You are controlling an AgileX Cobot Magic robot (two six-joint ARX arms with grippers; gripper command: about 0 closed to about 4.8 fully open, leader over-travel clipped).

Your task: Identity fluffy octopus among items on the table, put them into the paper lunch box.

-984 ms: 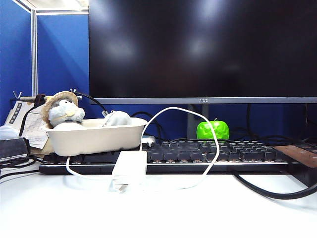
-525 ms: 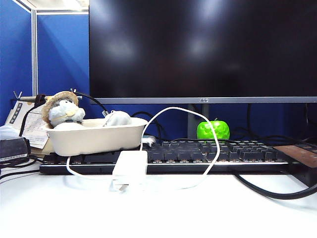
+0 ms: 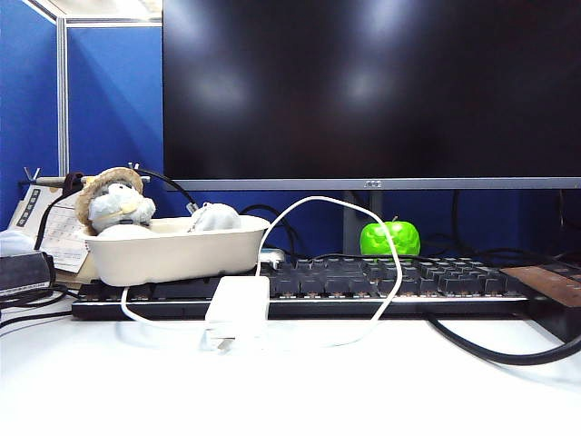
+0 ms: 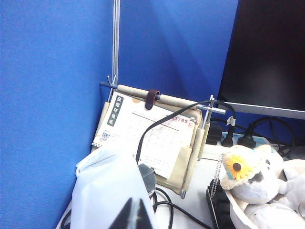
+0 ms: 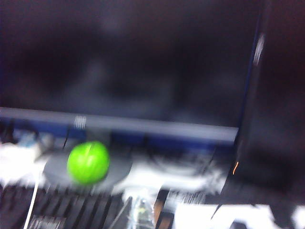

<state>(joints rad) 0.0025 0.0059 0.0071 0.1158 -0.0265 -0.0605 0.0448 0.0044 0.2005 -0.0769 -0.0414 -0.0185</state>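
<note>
The paper lunch box [image 3: 172, 252] rests on the left end of the keyboard [image 3: 381, 283]. The light-grey fluffy octopus [image 3: 215, 216] lies in its right end, only the head showing above the rim. A grey-white plush with a straw hat [image 3: 113, 204] sits in the left end. Neither gripper appears in the exterior view. My left gripper [image 4: 135, 215] is shut and empty, low over a white bag [image 4: 109, 186], with the hatted plush [image 4: 250, 179] and the box rim [image 4: 237, 217] off to one side. My right gripper [image 5: 141, 214] is blurred, shut on nothing, over the keyboard [image 5: 28, 207].
A white power adapter [image 3: 238, 307] with a looping white cable [image 3: 363, 213] lies in front of the keyboard. A green apple [image 3: 390, 238] sits on the monitor's [image 3: 363, 91] stand. A thick black cable [image 3: 490, 352] runs at right. A desk calendar [image 4: 147, 136] stands at the left by the blue partition.
</note>
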